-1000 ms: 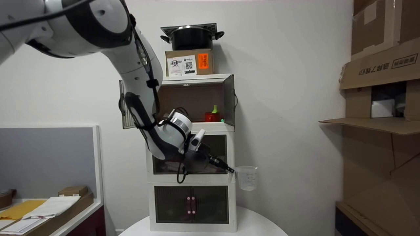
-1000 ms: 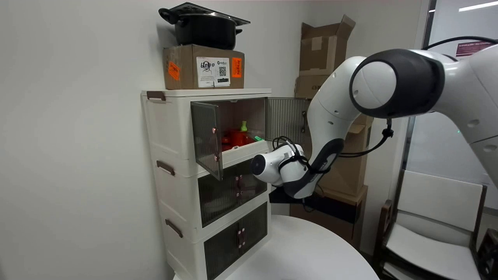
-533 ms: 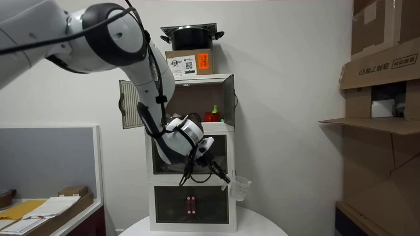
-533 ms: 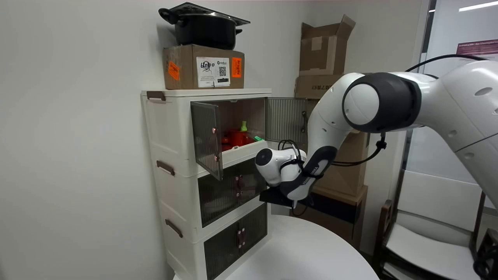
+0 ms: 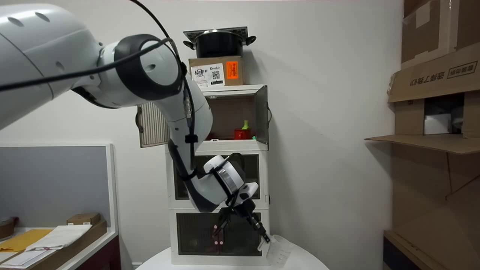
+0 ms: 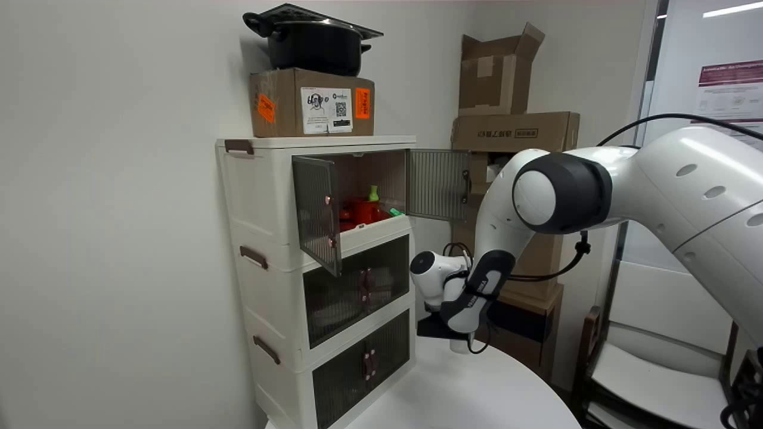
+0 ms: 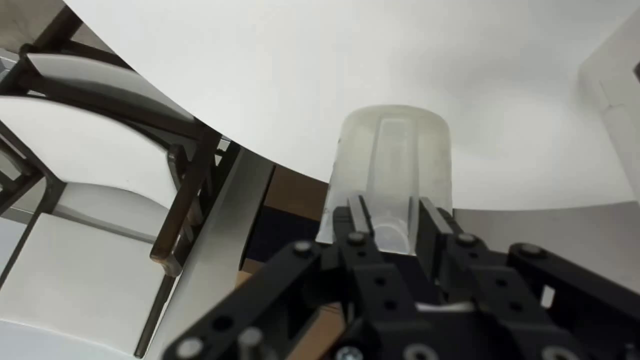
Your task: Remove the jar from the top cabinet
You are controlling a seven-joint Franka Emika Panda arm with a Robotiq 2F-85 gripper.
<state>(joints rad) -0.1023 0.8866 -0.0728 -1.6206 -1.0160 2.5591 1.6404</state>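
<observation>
The jar is a clear plastic measuring jug (image 5: 280,252) with a handle, seen tilted low over the white round table (image 5: 307,258). In the wrist view the jar (image 7: 395,160) lies ahead of the fingers. My gripper (image 5: 266,238) is shut on the jar's handle; its fingers (image 7: 392,212) sit on both sides of it. I cannot tell whether the jar touches the table. In an exterior view the arm mostly hides the jar and gripper. The top cabinet (image 6: 256,190) stands with both doors open in both exterior views; it also shows behind the arm (image 5: 240,145).
A red cup (image 5: 242,134) and a green item (image 5: 245,125) sit inside the top cabinet. A cardboard box (image 6: 280,101) and black pot (image 6: 316,50) rest on top. A cabinet door (image 6: 438,182) swings out near the arm. Chairs (image 7: 90,280) stand past the table edge.
The arm and gripper have moved down, lowering the jar from mid-cabinet height to near the table. The jar has become more tilted. It has stayed held throughout.
</observation>
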